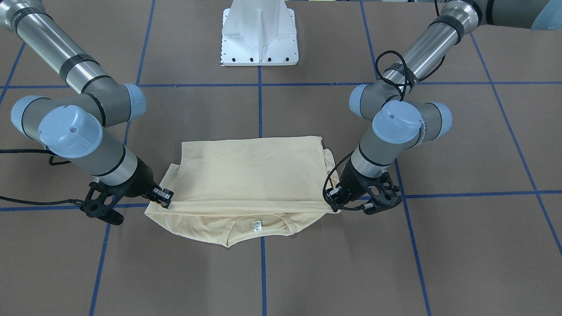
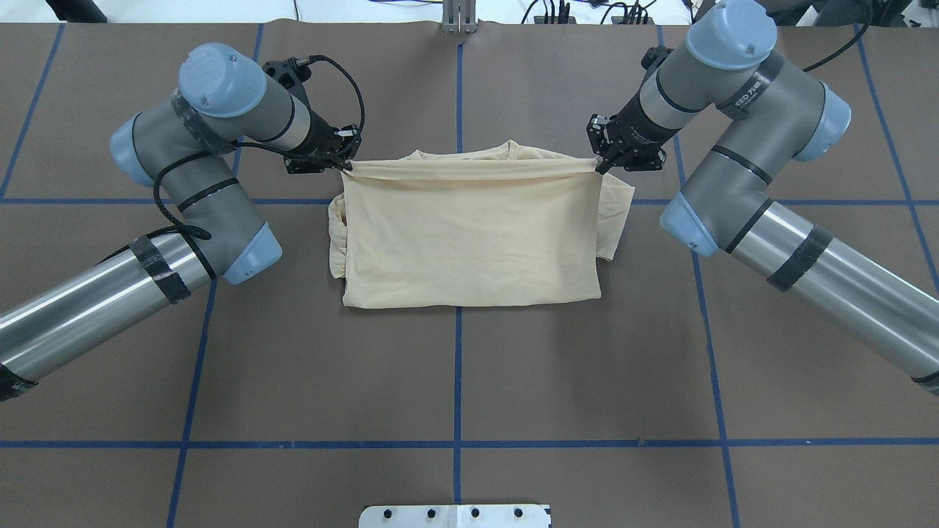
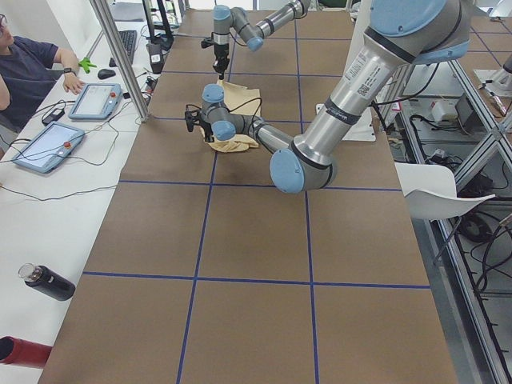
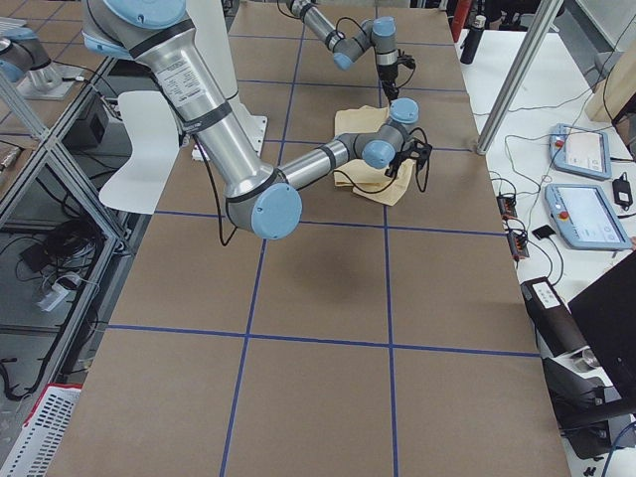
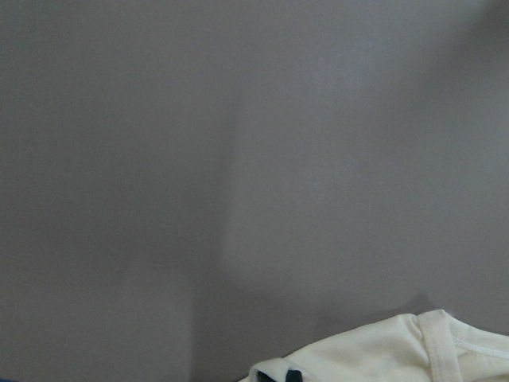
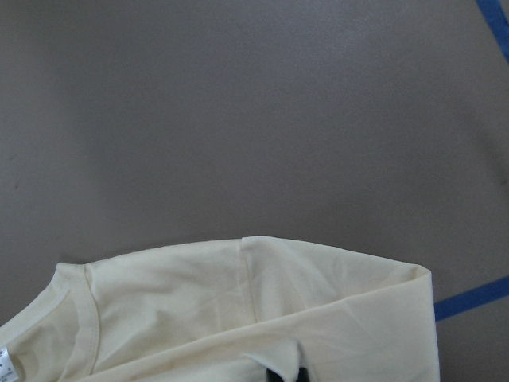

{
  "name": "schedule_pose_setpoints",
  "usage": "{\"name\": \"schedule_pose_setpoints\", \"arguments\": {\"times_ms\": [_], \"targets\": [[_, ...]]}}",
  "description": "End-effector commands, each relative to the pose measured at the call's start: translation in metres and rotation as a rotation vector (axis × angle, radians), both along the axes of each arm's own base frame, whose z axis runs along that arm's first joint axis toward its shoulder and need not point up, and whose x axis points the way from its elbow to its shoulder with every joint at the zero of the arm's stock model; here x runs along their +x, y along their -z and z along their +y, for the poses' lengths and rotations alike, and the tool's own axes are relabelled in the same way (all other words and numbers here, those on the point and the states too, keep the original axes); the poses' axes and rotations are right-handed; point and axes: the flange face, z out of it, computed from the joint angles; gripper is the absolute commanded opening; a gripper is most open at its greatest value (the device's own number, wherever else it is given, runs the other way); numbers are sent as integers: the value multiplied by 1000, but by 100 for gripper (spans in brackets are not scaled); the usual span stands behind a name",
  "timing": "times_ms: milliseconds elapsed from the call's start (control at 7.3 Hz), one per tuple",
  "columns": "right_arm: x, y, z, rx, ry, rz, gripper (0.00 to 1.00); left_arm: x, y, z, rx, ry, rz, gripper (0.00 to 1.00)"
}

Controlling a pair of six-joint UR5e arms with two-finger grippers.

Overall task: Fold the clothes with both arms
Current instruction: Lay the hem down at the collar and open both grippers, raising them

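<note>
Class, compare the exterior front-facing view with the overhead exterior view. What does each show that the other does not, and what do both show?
Only the front-facing view shows the small white neck label inside the collar, and the white pedestal base almost whole. Only the overhead view shows black cables beyond the table's far edge; there the collar is mostly hidden behind the held edge. Both show the cream shirt folded over, its taut edge pinched at one end by the left gripper and at the other by the right gripper, on the brown table.
</note>
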Motion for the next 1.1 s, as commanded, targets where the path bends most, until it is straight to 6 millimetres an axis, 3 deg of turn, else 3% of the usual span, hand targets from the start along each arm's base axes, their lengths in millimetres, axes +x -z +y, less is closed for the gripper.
{"name": "schedule_pose_setpoints", "arguments": {"times_ms": [0,274,411,548,822,960], "targets": [[-3,10,0,9,4,-10,0,-1,14,1,13,0,18,0],[-7,21,0,23,9,-21,0,-3,20,5,24,-2,27,0],[-8,20,0,29,13,-16,39,-3,20,5,25,-4,27,57],[-10,23,0,32,5,-15,99,-4,22,6,33,-6,27,99],[-3,21,-2,61,25,-16,100,-12,23,13,44,-5,37,99],[5,30,7,73,31,-40,100,-19,32,19,58,-6,52,99]]}}
